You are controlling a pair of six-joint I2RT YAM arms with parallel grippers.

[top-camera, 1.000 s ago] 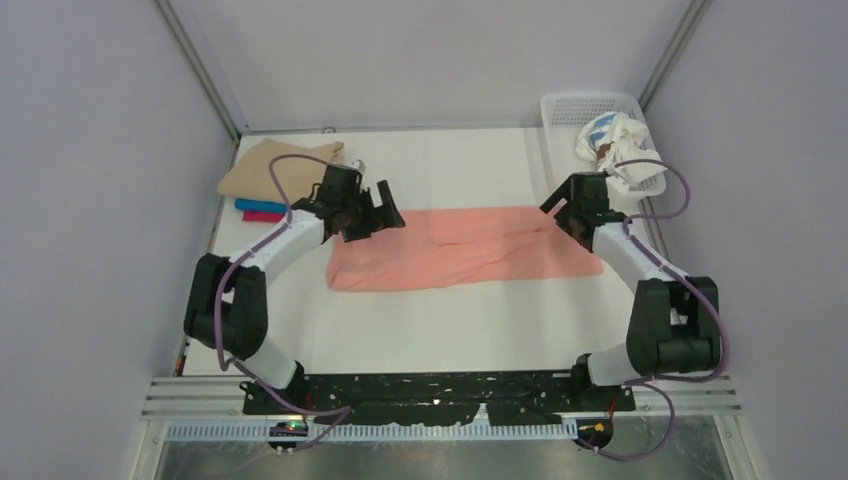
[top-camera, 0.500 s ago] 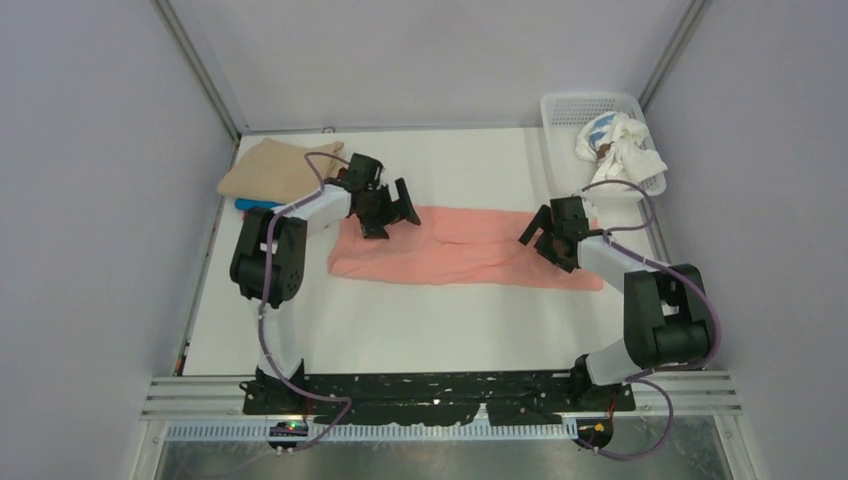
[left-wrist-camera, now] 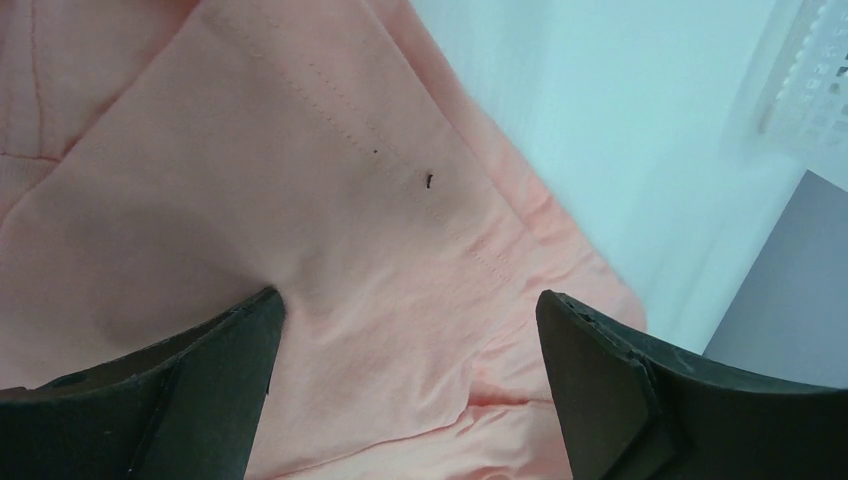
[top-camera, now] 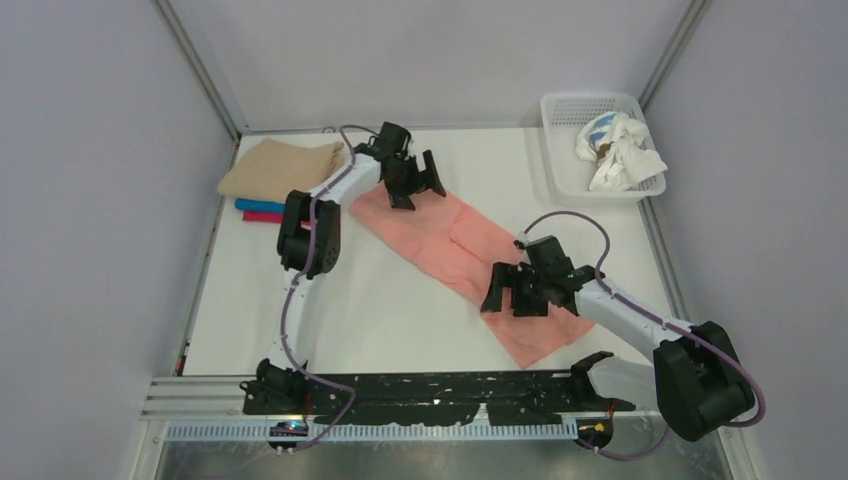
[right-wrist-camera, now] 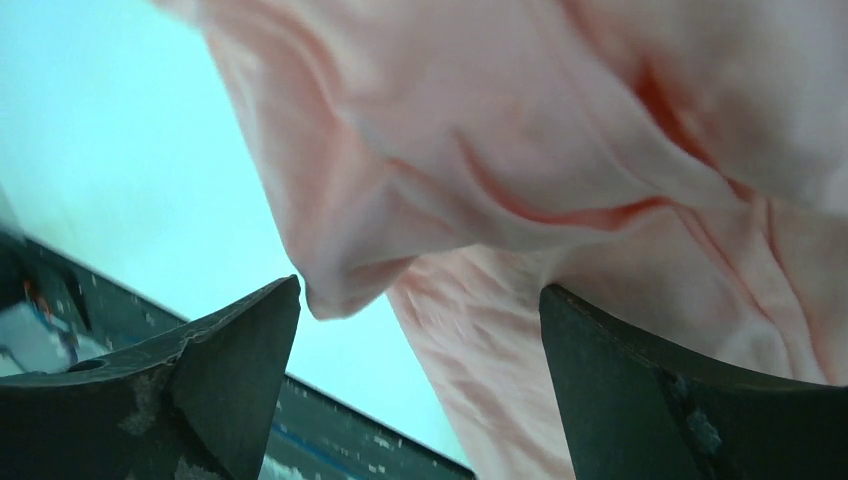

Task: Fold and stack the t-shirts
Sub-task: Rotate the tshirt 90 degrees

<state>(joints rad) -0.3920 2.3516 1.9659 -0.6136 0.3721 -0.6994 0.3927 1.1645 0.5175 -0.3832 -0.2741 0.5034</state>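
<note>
The salmon-pink t-shirt (top-camera: 450,245) lies as a long folded strip, slanting from the far left to the near right of the table. My left gripper (top-camera: 418,192) is open over its far end, with the cloth (left-wrist-camera: 350,200) lying flat between the jaws (left-wrist-camera: 410,305). My right gripper (top-camera: 510,303) is open over the near end, where the cloth (right-wrist-camera: 560,130) is wrinkled between its jaws (right-wrist-camera: 420,290). The tan shirt (top-camera: 275,168) lies folded at the far left. The blue (top-camera: 255,205) and magenta (top-camera: 262,216) shirts peek out beside it.
A white mesh basket (top-camera: 560,110) at the far right corner holds crumpled white cloth (top-camera: 618,148). The black rail at the table's near edge (right-wrist-camera: 330,420) shows just below the right gripper. Grey walls enclose the table on three sides.
The pink strip has swung from lying across the table to a diagonal. The left gripper moved farther back and right; the right gripper moved nearer and left.
</note>
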